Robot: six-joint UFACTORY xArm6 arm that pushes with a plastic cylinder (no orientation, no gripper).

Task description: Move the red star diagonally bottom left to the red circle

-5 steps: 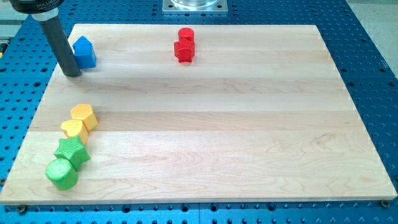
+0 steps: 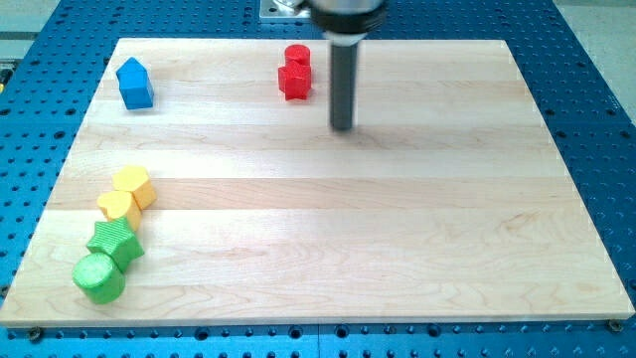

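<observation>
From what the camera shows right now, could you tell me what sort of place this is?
Probably a robotics lab bench: a wooden board lies on a blue perforated table, small coloured blocks such as the blue block sit on it, and my tip stands right of the red pair.

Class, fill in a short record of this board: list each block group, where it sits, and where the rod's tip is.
red circle: top centre
red star: touching the circle, just below it
blue block: top left
yellow blocks: left side
green blocks: bottom left
my tip: right of and below the red star, apart from it
</observation>
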